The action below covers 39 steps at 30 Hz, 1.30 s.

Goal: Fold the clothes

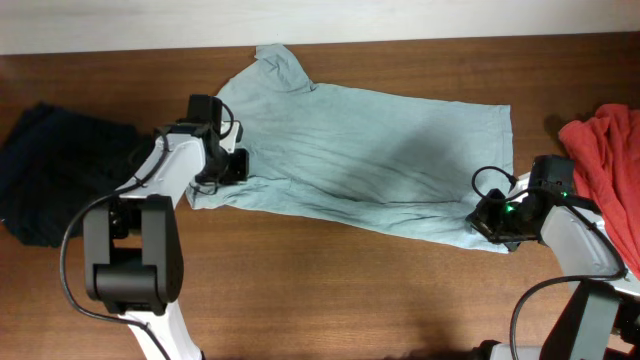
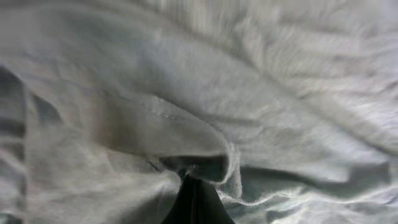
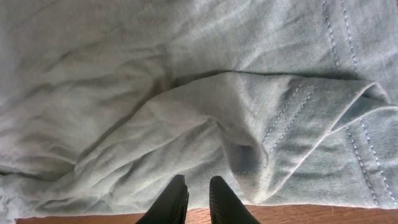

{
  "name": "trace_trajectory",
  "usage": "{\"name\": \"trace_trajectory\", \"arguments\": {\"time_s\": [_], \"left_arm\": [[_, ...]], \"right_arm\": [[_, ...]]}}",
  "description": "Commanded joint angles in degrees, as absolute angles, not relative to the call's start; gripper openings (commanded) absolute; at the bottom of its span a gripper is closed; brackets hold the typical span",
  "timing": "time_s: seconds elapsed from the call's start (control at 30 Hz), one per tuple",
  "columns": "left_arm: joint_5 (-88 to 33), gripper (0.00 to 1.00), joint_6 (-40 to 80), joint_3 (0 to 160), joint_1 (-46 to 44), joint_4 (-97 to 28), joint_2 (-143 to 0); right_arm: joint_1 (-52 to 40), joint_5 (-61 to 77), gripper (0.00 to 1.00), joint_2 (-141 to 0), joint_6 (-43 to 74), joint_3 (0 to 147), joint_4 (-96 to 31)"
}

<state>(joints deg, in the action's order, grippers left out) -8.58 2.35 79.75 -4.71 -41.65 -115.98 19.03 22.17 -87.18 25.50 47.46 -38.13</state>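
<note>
**3 garments on table, both grippers at the grey-blue shirt**

One grey-blue shirt (image 1: 370, 150) lies spread flat mid-table (image 1: 330, 290). One navy garment (image 1: 50, 170) is bunched at the left edge and one red garment (image 1: 605, 160) at the right, both apart from the shirt. Left gripper (image 1: 237, 165) is at the shirt's left edge, jaws together, pinching a fabric fold. Right gripper (image 1: 492, 222) is at the lower right hem corner with a slim gap between its fingers (image 3: 177, 199). Can't tell if it has the hem nipped.
</note>
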Motion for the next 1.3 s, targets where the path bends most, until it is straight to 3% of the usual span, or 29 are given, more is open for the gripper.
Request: {"name": "trace_trajectory", "arguments": {"time_s": [0.0, 0.63, 0.87, 0.93, 1.1, 1.13, 1.17, 1.2, 1.27], "left_arm": [[-9.6, 0.0, 1.6, 82.9, -4.8, -42.2, -113.1], [-13.7, 0.01, 1.8, 83.3, -9.3, -29.6, -113.1], [-12.0, 0.27, 1.8, 83.3, -9.3, -27.0, -113.1], [-12.0, 0.3, 1.9, 83.3, -9.3, -25.5, -113.1], [-12.2, 0.29, 3.0, 84.0, -9.3, -31.8, -113.1], [-11.8, 0.15, 2.9, 83.9, -9.3, -35.9, -113.1], [-10.7, 0.08, 2.9, 83.9, -9.3, -37.8, -113.1], [-8.9, 0.02, 2.9, 83.8, -9.3, -39.4, -113.1], [-5.0, 0.0, 2.9, 83.5, -9.3, -41.1, -113.1]], "right_arm": [[18.8, 22.2, 0.19, -87.2, 25.3, 48.3, -38.1], [18.8, 22.2, 0.19, -87.2, 25.3, 48.3, -38.2], [18.8, 22.2, 0.19, -87.2, 25.3, 48.3, -38.2], [18.8, 22.3, 0.19, -87.2, 25.3, 48.3, -38.2], [18.8, 22.3, 0.19, -87.2, 25.0, 48.3, -39.2], [18.8, 22.2, 0.19, -87.2, 24.2, 48.3, -39.4], [18.8, 22.2, 0.19, -87.2, 24.2, 48.3, -39.6], [18.8, 22.2, 0.19, -87.2, 24.2, 48.3, -39.7], [18.8, 22.2, 0.19, -87.2, 24.2, 48.3, -39.5]]}}
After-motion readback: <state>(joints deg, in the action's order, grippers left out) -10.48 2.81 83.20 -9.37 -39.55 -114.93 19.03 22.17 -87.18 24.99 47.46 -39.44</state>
